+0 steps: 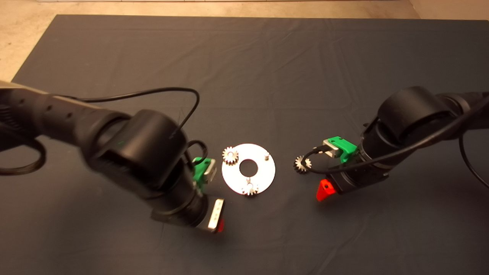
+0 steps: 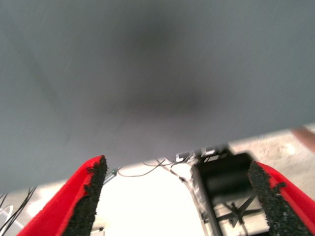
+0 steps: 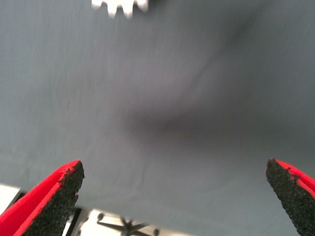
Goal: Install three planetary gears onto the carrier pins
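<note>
A flat white disc (image 1: 264,172) with a large centre hole lies mid-mat. One planetary gear (image 1: 230,156) sits on the carrier pin at its far left, and a second gear (image 1: 250,188) sits on its near pin. The third pin (image 1: 266,155), at the far right, is bare. A third gear (image 1: 302,164) lies on the mat right of the disc, partly behind a cable; it also shows in the right wrist view (image 3: 120,6). My right gripper (image 1: 324,190) (image 3: 173,166) hovers just right of that gear, open and empty. Left of the disc, my left gripper (image 1: 218,220) (image 2: 177,164) is open and empty.
The dark mat (image 1: 244,76) has bare stretches behind and in front of the disc. A tan floor (image 1: 23,34) borders it at the far left. The left wrist view shows the mat's edge with cables and a dark stand (image 2: 221,182) beyond.
</note>
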Robot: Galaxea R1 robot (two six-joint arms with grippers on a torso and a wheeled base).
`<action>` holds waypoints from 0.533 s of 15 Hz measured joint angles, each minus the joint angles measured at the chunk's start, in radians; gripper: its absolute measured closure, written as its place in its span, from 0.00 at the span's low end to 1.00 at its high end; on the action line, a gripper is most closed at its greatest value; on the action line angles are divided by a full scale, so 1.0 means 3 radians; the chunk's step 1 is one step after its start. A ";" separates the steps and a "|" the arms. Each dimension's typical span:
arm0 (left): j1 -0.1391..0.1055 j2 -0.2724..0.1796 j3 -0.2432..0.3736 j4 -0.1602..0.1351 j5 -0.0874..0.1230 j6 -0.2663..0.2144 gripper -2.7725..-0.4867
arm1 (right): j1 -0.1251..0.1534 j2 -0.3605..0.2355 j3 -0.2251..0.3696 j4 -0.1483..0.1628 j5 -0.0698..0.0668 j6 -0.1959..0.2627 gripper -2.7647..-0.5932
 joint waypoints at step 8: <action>-0.0008 -0.0485 0.0506 -0.0008 0.0000 -0.0132 0.32 | 0.0000 0.0250 -0.0466 -0.0018 0.0003 -0.0606 0.01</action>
